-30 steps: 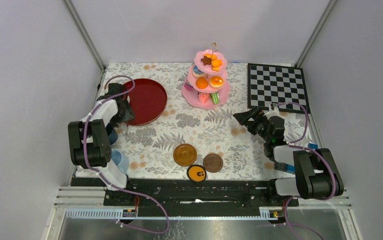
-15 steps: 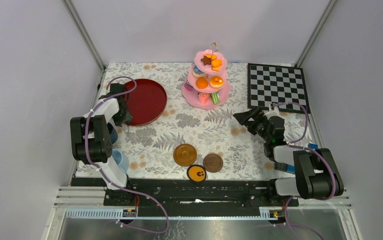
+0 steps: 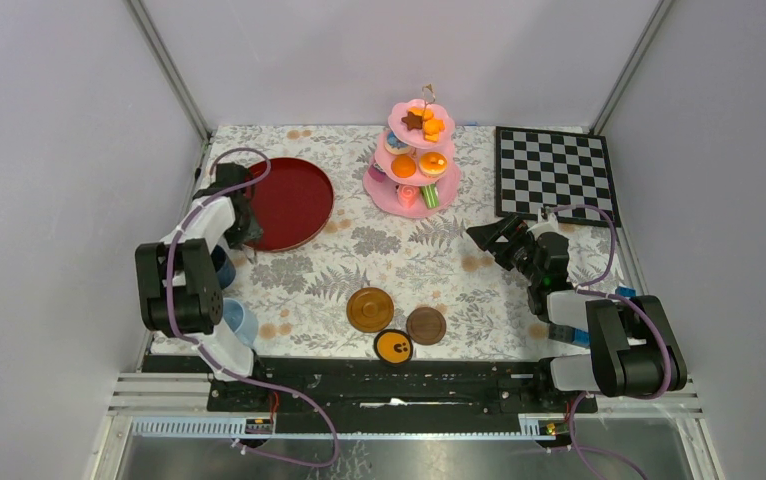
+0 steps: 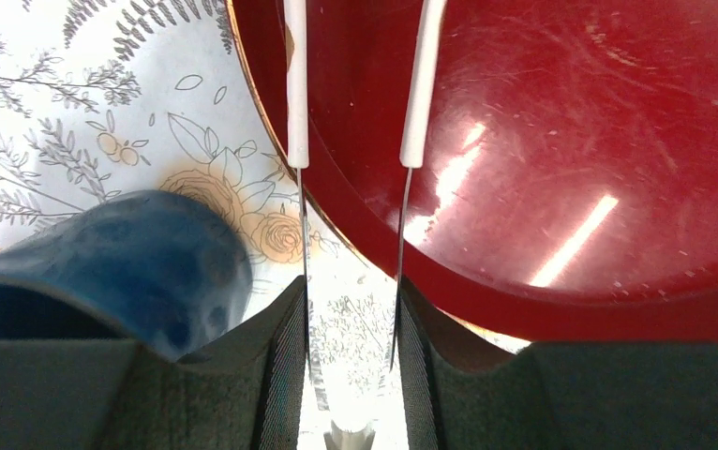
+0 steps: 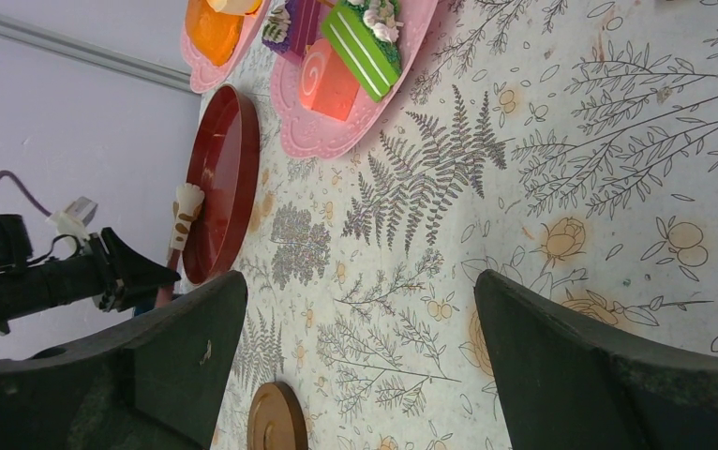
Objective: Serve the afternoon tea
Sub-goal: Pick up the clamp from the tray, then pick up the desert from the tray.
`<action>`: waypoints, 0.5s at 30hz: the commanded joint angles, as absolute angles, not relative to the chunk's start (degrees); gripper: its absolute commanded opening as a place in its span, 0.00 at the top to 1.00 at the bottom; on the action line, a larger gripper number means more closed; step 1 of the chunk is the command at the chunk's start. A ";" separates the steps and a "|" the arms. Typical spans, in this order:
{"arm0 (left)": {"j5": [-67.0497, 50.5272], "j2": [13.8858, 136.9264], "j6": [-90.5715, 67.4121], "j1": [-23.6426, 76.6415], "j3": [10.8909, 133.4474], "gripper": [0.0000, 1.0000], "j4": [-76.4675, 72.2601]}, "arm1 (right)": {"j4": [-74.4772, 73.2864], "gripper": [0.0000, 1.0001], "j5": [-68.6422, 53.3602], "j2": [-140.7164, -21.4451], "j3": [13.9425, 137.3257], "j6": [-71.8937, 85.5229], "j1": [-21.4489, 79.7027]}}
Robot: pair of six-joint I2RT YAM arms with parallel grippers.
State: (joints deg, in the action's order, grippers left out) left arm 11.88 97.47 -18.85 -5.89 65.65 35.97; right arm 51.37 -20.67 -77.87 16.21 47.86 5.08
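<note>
We judge the task barely begun. The pink three-tier scalloped cake stand [image 3: 379,188], loaded with small toy pastries [image 3: 404,165], stands at the far middle of the flower-patterned desk [image 3: 409,260]. The brown round saucers [image 3: 370,309] lie near the front edge, none carrying a cup. The dark-blue cup [image 4: 121,262] sits just beside the round red tray [image 3: 299,195]. The left claw [image 4: 355,94] grips a pair of white-tipped tongs by the tray rim. The right claw [image 5: 355,281] hangs wide apart, holding nothing.
</note>
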 commanded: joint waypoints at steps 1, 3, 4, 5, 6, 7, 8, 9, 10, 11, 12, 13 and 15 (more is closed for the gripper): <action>9.98 90.12 -18.58 -4.93 68.39 0.74 35.82 | 54.05 0.02 -21.45 -77.90 16.47 47.91 4.83; 9.97 88.66 -18.79 -4.31 68.78 0.75 36.63 | 54.05 0.02 -21.36 -77.86 16.49 47.91 4.84; 10.05 87.90 -18.87 -3.98 68.98 0.75 37.05 | 54.05 0.02 -21.34 -77.84 16.52 47.90 4.83; 10.02 87.14 -18.89 -3.73 69.06 0.75 37.50 | 54.05 0.02 -21.35 -77.83 16.46 47.92 4.83; 10.01 86.37 -18.83 -3.45 69.01 0.75 37.70 | 54.05 0.02 -21.31 -77.84 16.47 47.86 4.83; 10.00 85.69 -18.81 -3.35 69.01 0.76 37.81 | 54.05 0.02 -21.31 -77.87 16.52 47.90 4.83; 9.71 85.10 -18.81 -3.32 69.13 0.78 38.24 | 54.05 0.02 -21.35 -77.91 16.52 47.88 4.83; 9.28 84.60 -18.80 -3.20 69.46 0.79 38.85 | 54.05 0.02 -21.33 -77.92 16.51 47.90 4.83; 9.05 83.99 -18.81 -3.08 69.84 0.80 39.53 | 54.05 0.02 -21.34 -77.82 16.47 47.90 4.82; 8.80 83.29 -18.85 -2.81 70.36 0.80 39.98 | 54.05 0.02 -21.36 -77.79 16.45 47.90 4.83; 8.60 82.58 -18.89 -2.50 70.97 0.80 40.32 | 54.04 0.02 -21.30 -77.84 16.46 47.90 4.83; 8.13 81.94 -18.96 -2.25 71.92 0.80 41.11 | 53.99 0.02 -21.26 -77.81 16.44 47.90 4.84; 6.45 80.71 -19.35 -1.17 74.73 0.80 42.14 | 53.98 0.02 -21.27 -77.81 16.41 47.90 4.83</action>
State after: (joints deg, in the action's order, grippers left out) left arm 9.15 85.08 -18.92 -2.57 68.18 41.01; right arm 51.37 -20.64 -77.87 16.21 47.86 5.08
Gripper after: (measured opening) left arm 0.372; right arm 0.985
